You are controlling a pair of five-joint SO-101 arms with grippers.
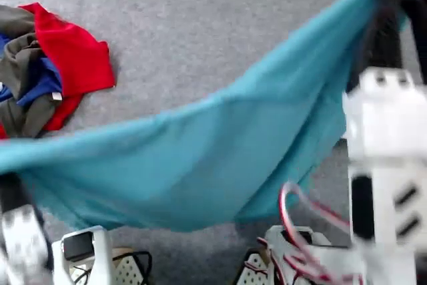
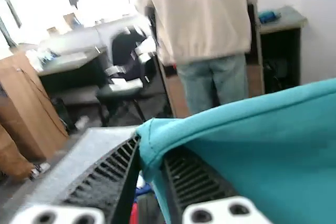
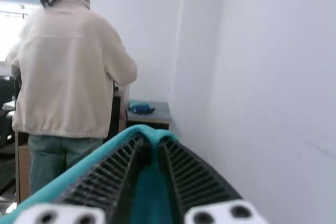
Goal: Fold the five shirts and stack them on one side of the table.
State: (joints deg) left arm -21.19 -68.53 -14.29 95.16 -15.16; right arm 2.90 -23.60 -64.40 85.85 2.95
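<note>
One teal cloth shirt (image 1: 200,158) hangs stretched between two claws, the left claw (image 2: 151,148) pinched on one edge and the right claw (image 3: 152,142) clamped on another, above the grey felt tabletop (image 1: 213,38), where one heap of red, blue and grey shirts (image 1: 47,71) lies on the left arm's side.

Teal shirt (image 1: 220,151) hangs stretched from lower left to upper right. Red, blue, grey shirts (image 1: 47,71) lie crumpled at left edge.
</note>
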